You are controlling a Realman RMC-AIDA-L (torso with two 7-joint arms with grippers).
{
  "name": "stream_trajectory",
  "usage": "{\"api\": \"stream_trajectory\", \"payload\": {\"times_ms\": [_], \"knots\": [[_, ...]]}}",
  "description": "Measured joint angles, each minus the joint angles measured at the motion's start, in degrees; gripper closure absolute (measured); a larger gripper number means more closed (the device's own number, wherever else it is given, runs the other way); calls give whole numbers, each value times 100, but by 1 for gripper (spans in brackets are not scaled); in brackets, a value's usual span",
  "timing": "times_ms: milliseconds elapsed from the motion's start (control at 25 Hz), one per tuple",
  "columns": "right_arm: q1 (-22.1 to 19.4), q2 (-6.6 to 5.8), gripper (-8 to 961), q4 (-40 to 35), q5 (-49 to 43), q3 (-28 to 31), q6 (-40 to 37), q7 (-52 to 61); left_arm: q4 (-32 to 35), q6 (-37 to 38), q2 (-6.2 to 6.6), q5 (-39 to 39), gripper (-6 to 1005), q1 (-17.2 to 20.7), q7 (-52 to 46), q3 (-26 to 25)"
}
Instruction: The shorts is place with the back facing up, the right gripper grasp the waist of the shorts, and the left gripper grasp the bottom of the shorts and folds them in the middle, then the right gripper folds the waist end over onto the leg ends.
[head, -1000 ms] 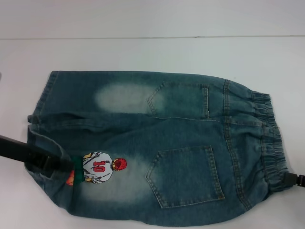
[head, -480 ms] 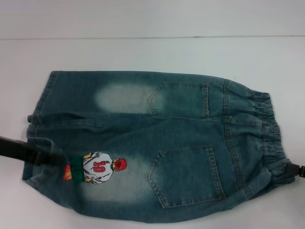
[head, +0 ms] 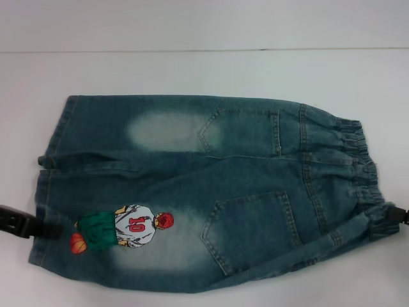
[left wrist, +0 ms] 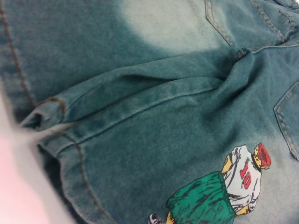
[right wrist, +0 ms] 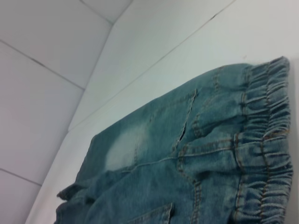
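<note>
The shorts lie back up on the white table, with the leg hems to the left and the ruffled waist to the right. My left gripper sits at the near leg's hem, beside the cartoon patch. My right gripper is at the near waist corner and holds it raised, and a taut crease runs from there toward the near pocket. The left wrist view shows the hems and the patch close up. The right wrist view looks along the waistband.
The white table stretches beyond the shorts to a seam line at the back. Bare white surface lies left of the hems and along the near edge.
My left gripper has drawn the near leg's hem back leftward, uncovering the whole patch and the small basketball. My right gripper has moved with the waist corner, pulling the near edge inward.
</note>
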Motion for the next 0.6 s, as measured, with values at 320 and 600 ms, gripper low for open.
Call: {"api": "stream_trajectory", "payload": {"times_ms": [320, 600], "knots": [[2, 24, 917, -8, 7, 144, 69, -55, 15, 110, 114, 74, 979, 91, 45, -265], [-37, 16, 917, -11, 99, 200, 52, -133, 93, 141, 180, 84, 979, 125, 51, -476]]}}
